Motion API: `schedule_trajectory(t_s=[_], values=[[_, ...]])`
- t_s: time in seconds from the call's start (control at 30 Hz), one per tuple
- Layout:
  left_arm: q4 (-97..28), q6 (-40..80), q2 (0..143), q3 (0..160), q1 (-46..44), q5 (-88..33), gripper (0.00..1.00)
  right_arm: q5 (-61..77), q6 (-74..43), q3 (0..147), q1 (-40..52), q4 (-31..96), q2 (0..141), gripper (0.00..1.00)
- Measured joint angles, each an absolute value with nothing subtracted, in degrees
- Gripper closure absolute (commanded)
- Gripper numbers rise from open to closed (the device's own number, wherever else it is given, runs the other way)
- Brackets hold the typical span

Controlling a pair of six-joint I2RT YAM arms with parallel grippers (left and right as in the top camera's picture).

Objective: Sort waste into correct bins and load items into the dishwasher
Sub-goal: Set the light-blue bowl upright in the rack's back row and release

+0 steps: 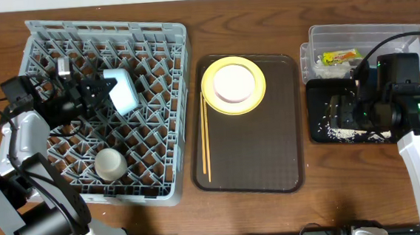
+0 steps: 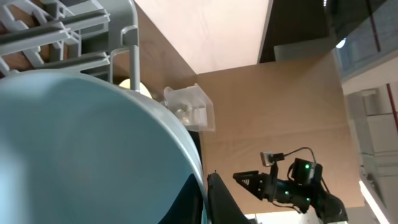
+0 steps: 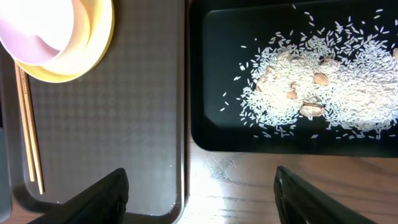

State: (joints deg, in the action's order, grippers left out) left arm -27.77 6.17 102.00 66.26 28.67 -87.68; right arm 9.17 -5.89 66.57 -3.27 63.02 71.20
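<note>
The left claw [image 1: 104, 91] grips the light-blue bowl [image 1: 124, 91] in the grey dish rack [image 1: 160, 39], the snack wrapper [image 1: 339, 56] lies in the clear tub [image 1: 367, 31], and the right wrist view shows the right claw [image 3: 200, 180] spread wide near rice grains [image 3: 348, 106] and scraps [image 3: 321, 78] in the black tray [image 3: 211, 62].

Soft, even light is falling across my table [image 1: 327, 198], throwing only faint shadows. My left wrist camera is blurring the light-blue bowl [image 2: 74, 137], which is too close to focus. Near the right edge, rice grains [image 3: 323, 93] are showing crisply in the black tray [image 3: 211, 62], and the wood beside it is glaring palely.
</note>
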Motion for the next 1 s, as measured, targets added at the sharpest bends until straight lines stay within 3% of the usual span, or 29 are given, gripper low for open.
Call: schedule_trajectory(t_s=[1.0], values=[[-26.6, 7.7, 102.0, 66.3, 26.4, -85.6, 0.94, 9.2, -5.9, 66.6, -3.3, 63.9, 71.2, 0.28]])
